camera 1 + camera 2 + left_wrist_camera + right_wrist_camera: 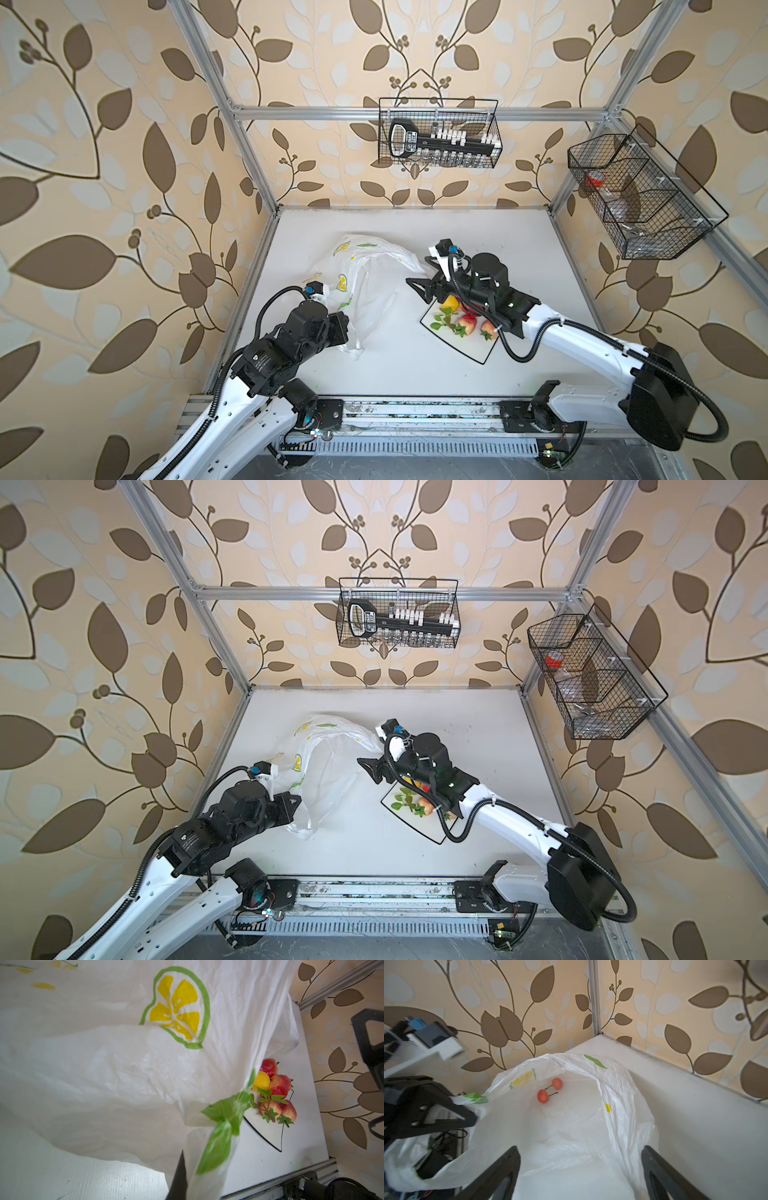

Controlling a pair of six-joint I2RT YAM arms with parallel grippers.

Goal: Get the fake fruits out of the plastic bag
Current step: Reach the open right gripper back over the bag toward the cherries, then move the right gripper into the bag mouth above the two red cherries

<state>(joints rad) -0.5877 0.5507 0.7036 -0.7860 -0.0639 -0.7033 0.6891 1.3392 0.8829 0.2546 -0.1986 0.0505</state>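
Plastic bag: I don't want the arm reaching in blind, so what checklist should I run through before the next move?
1. Mouth held open: ok; left end effector is shut on the rim of the plastic bag.
2. Right end effector ready: ok; jaws open, facing the mouth.
3. Bag emptied: not ok; two small red fruits lie inside.
4. Way to them unblocked: ok in the right wrist view.
5. Room on plate: ok; one corner bare beside the other fruits.

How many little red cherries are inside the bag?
2. One cherry lies deep inside the plastic bag. The other cherry lies close beside it, not touching. The bag's folds may hide more.
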